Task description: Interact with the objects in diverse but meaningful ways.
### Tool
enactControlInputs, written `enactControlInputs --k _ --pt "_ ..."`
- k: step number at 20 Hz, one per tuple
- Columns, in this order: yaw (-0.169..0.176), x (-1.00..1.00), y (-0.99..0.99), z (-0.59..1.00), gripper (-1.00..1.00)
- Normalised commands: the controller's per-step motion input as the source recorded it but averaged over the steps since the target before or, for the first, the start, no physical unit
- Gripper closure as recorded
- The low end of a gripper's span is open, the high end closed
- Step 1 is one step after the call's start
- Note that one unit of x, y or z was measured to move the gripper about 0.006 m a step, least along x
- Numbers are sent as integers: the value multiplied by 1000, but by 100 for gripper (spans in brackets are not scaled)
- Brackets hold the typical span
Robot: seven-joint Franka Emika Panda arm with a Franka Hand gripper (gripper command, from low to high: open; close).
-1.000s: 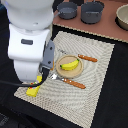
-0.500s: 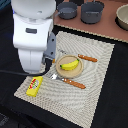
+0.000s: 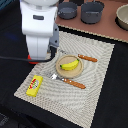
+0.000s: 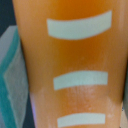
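A smooth, rounded orange thing with pale stripes fills the wrist view, very close to the camera. My gripper seems shut on it, though the fingers show only at the view's edges. In the exterior view the white arm hangs over the mat's far left corner and hides the gripper and the orange thing. A yellow banana lies on a round plate mid-mat. A small yellow box lies on the mat's near left part. A red patch, perhaps the tomato-like fruit, peeks out under the arm.
An orange-handled fork lies in front of the plate and a knife behind it, all on a woven mat. Two grey pots and a bowl stand on the brown surface at the back.
The arm has moved back from over the yellow box toward the mat's far left corner. The box is now fully uncovered and has not moved.
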Motion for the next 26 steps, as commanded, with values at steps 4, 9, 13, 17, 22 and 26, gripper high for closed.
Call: enactControlInputs --k 4,9,13,17,22,26 --pt "0 -889 658 19 100" --pt "0 -890 638 22 100" --pt "0 -860 544 -216 100" --pt "0 -839 471 -468 100" --pt "5 -840 369 -594 100" --pt "14 -816 191 -604 100"
